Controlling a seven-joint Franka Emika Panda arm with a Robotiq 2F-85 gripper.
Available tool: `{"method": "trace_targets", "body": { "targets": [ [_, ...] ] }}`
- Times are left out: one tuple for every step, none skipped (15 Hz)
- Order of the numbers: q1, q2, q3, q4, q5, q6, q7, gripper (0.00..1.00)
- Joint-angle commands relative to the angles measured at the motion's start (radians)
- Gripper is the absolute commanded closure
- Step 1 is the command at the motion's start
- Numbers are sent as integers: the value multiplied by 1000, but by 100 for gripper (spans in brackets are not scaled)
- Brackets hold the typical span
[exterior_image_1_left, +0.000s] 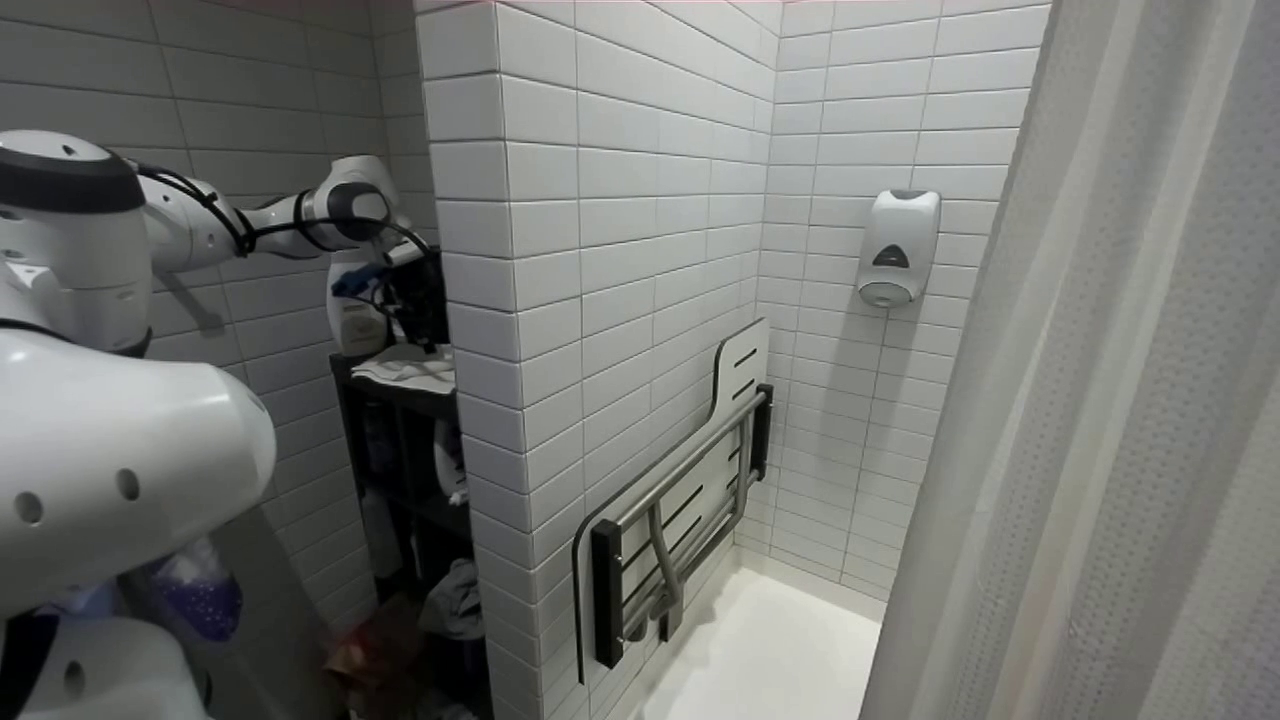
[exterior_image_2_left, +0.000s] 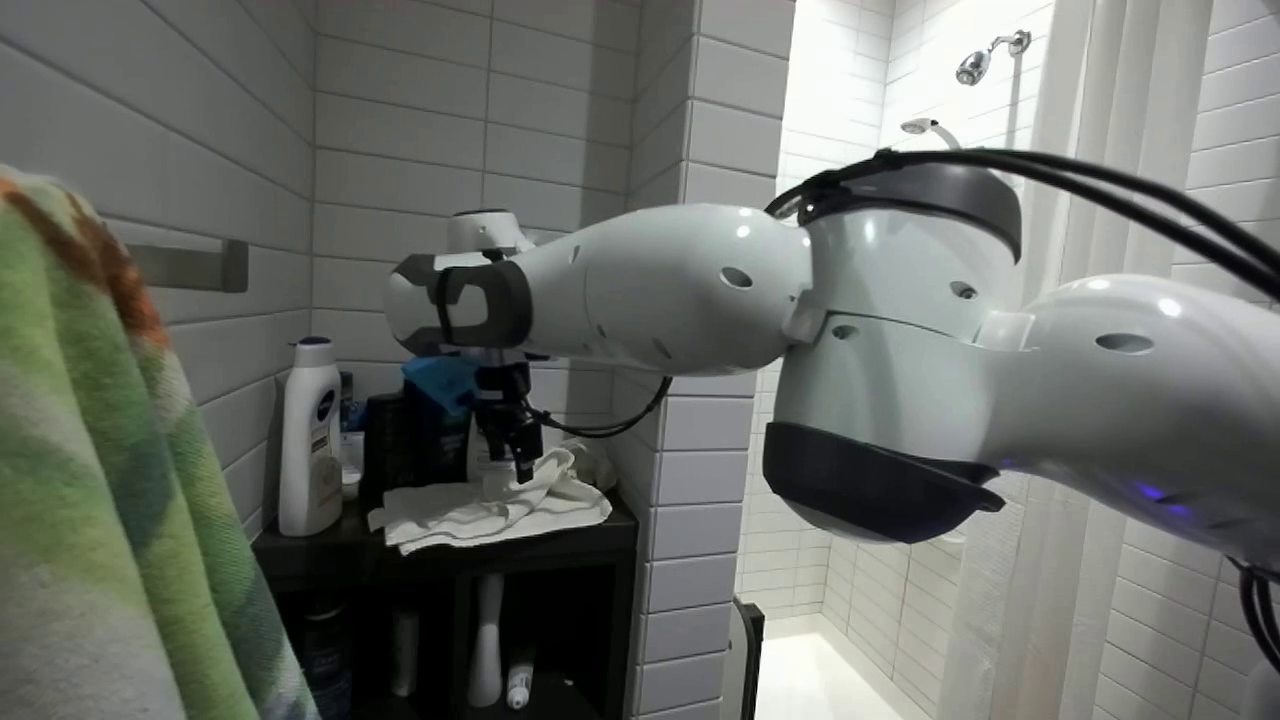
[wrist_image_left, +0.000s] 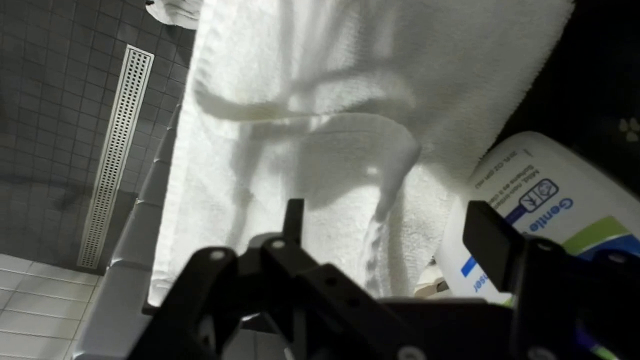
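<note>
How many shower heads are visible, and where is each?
2, in an exterior view: the upper shower head near the picture's top, the lower shower head below and to its left. The robot arm or the curtain may hide others.

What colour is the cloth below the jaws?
The cloth is white, shaded grey in places; it shows best in the wrist view.
</note>
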Motion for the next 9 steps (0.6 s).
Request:
{"method": "trace_targets", "body": {
  "targets": [
    [-22,-18,-5,33,7,-14,28,49],
    [-22,-20,-5,33,7,-14,31,56],
    [-23,-21,-6,34,7,-14,32,65],
    [-22,-22,-6,32,7,-12,32,73],
    [-22,-22,-7,32,8,-12,34,82],
    [-21,-22,-9,30,7,-10,35,89],
    [-21,-23,-9,30,7,-10,36,95],
    [-21,-23,-10,29,6,-10,37,100],
    [-21,-22,-10,29,6,-11,38,100]
  ]
}}
